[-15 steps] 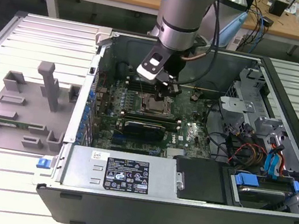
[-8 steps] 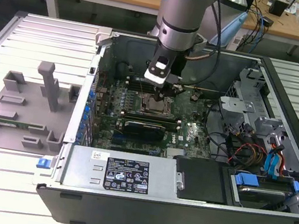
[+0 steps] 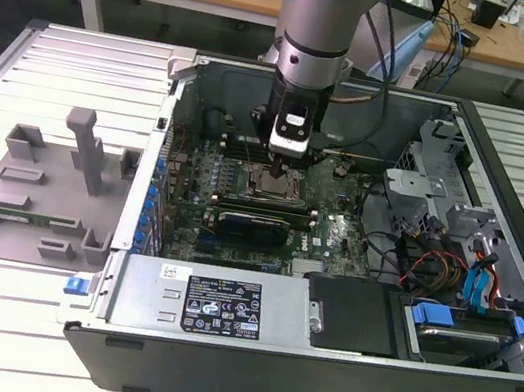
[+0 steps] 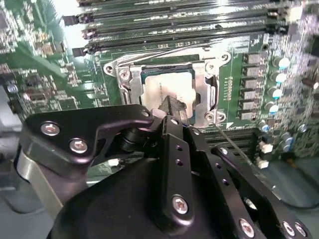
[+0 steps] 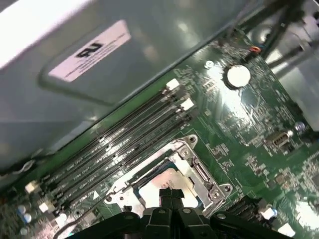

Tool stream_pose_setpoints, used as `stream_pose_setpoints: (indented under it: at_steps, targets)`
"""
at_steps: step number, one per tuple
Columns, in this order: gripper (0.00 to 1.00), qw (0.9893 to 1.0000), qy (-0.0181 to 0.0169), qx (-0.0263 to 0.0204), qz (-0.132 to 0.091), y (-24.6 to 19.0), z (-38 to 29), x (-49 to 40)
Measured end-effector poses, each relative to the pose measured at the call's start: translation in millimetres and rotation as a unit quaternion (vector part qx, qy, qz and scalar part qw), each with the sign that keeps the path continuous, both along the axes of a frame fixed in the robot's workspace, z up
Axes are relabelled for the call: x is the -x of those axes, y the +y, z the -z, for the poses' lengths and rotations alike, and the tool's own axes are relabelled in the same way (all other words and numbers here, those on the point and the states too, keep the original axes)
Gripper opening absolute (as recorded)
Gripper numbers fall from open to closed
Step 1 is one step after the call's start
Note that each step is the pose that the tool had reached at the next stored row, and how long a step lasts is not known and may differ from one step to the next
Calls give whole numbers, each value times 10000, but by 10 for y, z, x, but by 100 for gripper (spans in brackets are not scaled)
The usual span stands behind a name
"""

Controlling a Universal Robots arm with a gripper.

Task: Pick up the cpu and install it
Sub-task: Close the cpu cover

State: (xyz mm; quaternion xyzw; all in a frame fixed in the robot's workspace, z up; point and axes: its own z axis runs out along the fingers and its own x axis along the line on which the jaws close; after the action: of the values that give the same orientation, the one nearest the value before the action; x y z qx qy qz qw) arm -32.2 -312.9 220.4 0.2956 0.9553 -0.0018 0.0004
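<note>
**Gripper on cpu at the socket, install nearly done**

In both wrist views the gripper has its black tip down on the cpu. It is closed and does not grip the chip. In the exterior view it hangs straight down inside the computer case.

The cpu lies flat inside the socket frame on the motherboard, just beside the memory slots. The grey fixture tray sits well apart, outside the case at the exterior view's left.

Progress, as a judgement: the pick-up and carry are done and the chip looks placed in the socket. Pulling clear is left. Whether the chip is fully seated, or the frame clamped over it, does not show.

Writing:
- A black label with white print and symbols sits on the power supply.
- A white label with a dark logo is on the case wall in the first wrist view.
- The memory slots carry small white board markings.
- None of this print is read off here.
</note>
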Motion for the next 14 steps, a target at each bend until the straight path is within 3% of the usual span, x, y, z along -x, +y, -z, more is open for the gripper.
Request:
stream_pose_setpoints:
  at_steps: [1, 2, 4, 6, 7, 8, 9, 10, 12, 14]
  targets:
    - [11, 9995, 0, 0, -321, 0, 2, 0]
    - [11, 9981, 0, 0, -618, 0, 3, 0]
    - [11, 9963, 0, 0, -863, 0, 4, 0]
    - [11, 9929, 0, 0, -1191, 0, 6, 0]
    - [11, 9917, 0, 0, -1283, 0, 7, 0]
    - [11, 9896, 0, 0, -1442, 0, 7, 0]
    - [11, 9859, 0, 0, -1673, 0, 8, 0]
    - [11, 9801, 0, 0, -1984, 0, 10, 0]
    - [11, 9760, 0, 0, -2179, 0, 12, 0]
    - [11, 9685, 0, 0, -2491, 0, 14, 0]
